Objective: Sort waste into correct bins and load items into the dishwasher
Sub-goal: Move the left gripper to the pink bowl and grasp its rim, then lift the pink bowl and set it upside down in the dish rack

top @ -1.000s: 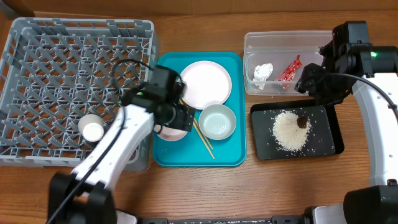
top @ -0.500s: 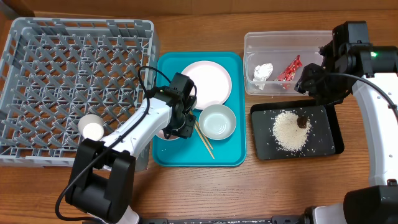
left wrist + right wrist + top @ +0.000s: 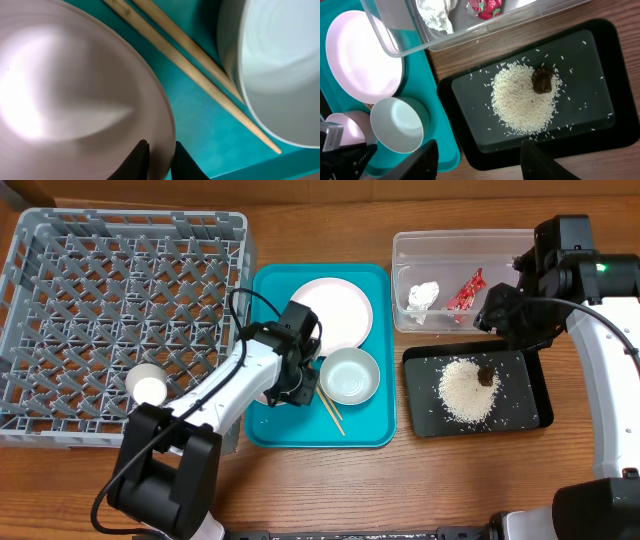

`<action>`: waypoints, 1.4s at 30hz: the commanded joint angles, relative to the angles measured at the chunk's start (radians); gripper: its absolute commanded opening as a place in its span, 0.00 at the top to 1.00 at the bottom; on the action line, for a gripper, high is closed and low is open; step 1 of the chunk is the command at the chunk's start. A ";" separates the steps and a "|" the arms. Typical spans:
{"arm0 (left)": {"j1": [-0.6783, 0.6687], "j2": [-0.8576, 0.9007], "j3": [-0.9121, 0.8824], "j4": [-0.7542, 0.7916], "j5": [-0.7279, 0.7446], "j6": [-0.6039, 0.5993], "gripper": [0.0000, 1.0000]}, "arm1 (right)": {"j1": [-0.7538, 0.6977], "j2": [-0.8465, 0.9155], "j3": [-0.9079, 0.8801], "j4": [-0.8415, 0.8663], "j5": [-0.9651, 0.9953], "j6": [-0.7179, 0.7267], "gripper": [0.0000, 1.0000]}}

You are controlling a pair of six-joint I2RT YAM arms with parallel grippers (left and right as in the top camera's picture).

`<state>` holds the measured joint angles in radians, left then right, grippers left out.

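Observation:
My left gripper [image 3: 160, 162] is shut on the rim of the pale pink bowl [image 3: 75, 90], which stands on the teal tray [image 3: 370, 430]. Beside it lie the chopsticks [image 3: 200, 65] and the grey-green bowl [image 3: 350, 375]; the white plate [image 3: 332, 312] sits behind them. A small white cup [image 3: 150, 387] stands in the grey dishwasher rack [image 3: 120, 280]. My right gripper [image 3: 482, 162] hangs open and empty above the black tray [image 3: 535, 395], which holds rice [image 3: 465, 388] and a brown scrap [image 3: 486, 375]. The clear tub [image 3: 455, 245] holds the tissue [image 3: 424, 295] and red wrapper [image 3: 465, 290].
The rack's near wall stands just left of the teal tray, close to my left arm. Bare wooden table shows along the front edge and between the teal tray and the black tray.
My left gripper has moved down to the pink bowl and closed on its rim. The right arm has not moved.

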<state>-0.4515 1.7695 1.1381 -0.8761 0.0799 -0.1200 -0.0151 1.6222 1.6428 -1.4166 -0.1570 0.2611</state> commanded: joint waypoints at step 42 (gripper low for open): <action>0.517 -0.201 0.370 -0.067 0.580 0.236 0.96 | -0.001 -0.016 0.002 -0.016 0.007 -0.004 0.46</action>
<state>-0.0242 1.5562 1.4940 -0.9443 0.4450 0.0177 -0.0151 1.6222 1.6428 -1.4334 -0.1562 0.2607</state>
